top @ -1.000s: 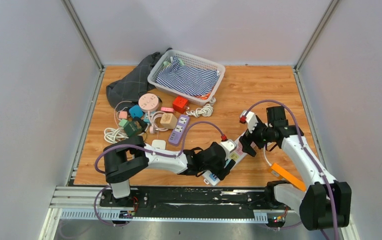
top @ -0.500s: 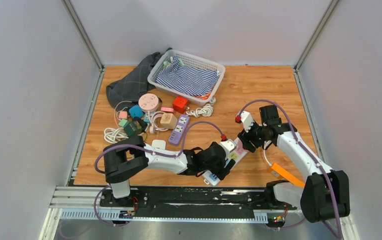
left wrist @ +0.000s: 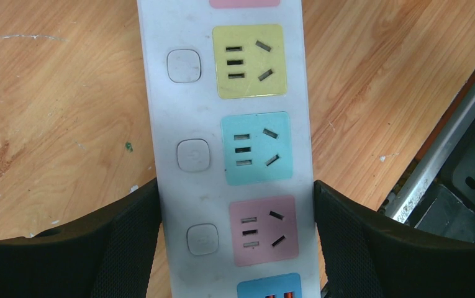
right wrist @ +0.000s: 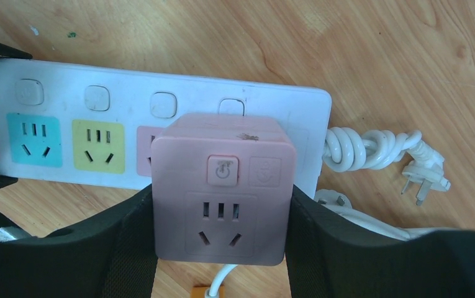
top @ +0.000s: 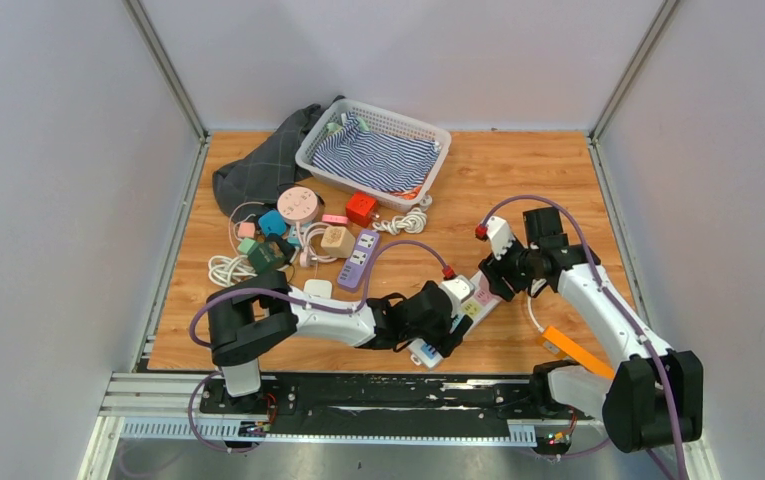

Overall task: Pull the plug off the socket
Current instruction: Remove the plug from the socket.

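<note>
A white power strip with coloured sockets lies near the front of the wooden table. My left gripper is shut across its width; in the left wrist view both fingers press the sides of the strip beside its pink socket. A pink cube plug adapter sits over the far end of the strip. My right gripper is shut on the cube's two sides; it shows in the top view too. I cannot tell whether the cube's pins are still seated.
A coiled white cord with a bare plug lies beside the strip's end. An orange power strip lies at the front right. Several adapters and cords, a purple strip, a basket and dark cloth lie at the back left.
My right arm has shifted slightly, and its gripper has just closed on the pink cube. The left arm and the strip have stayed put.
</note>
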`<action>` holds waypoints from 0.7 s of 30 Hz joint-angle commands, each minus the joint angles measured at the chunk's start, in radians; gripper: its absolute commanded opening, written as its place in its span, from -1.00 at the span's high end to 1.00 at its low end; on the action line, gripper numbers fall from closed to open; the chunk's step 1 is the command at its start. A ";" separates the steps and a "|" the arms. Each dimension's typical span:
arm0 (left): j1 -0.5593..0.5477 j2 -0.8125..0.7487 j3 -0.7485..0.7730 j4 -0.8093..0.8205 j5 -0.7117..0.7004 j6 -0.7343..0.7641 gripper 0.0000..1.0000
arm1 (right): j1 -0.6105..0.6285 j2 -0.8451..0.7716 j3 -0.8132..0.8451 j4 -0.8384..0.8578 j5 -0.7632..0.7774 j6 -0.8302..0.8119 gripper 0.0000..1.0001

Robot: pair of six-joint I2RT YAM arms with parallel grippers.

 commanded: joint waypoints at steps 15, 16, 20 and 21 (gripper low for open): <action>0.012 0.027 -0.008 -0.046 -0.028 0.011 1.00 | 0.032 -0.038 0.006 -0.083 -0.179 -0.106 1.00; 0.012 0.025 -0.009 -0.046 -0.028 0.010 1.00 | 0.013 -0.036 0.005 -0.035 -0.079 -0.058 1.00; 0.012 0.026 -0.009 -0.045 -0.023 0.011 1.00 | -0.056 -0.031 0.002 0.038 0.092 0.022 1.00; 0.012 0.026 -0.011 -0.046 -0.023 0.011 1.00 | -0.056 -0.034 -0.004 0.038 0.075 0.018 1.00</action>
